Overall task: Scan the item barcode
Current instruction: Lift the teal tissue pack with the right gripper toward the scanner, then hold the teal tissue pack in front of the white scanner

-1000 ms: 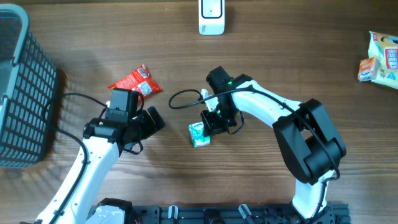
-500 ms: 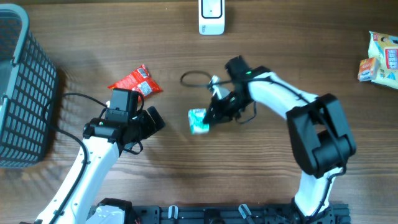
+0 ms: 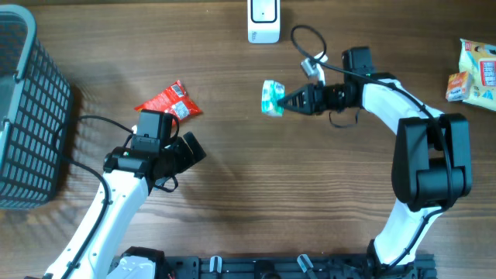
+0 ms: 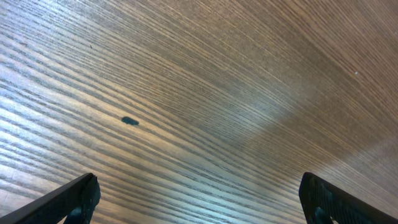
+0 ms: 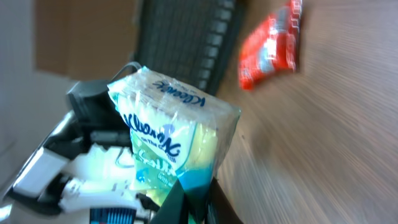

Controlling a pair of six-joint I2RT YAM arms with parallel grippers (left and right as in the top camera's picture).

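Tissue pack (image 3: 271,97) pinched in right claw (image 3: 284,101), held above table near white scanner (image 3: 263,21); left claw (image 3: 195,149) spread wide, empty.

Wooden table (image 3: 256,209): grey basket (image 3: 31,124) far left, red packet (image 3: 169,101) near it, white scanner (image 3: 263,19) at top edge, snack packs (image 3: 474,71) far right.

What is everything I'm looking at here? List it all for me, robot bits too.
tissue pack: one, green and white, held just below the white device
white device: one, white, top edge; likely the scanner
red packet: one, red, lying left of centre
basket: one, grey mesh, far left
snack packets: two it seems, yellow and orange, far right edge
table: one, brown wood, under everything
left arm: one, white and black, lower left, jaws open and empty
right arm: one, white and black, right side, jaws shut on the tissue pack
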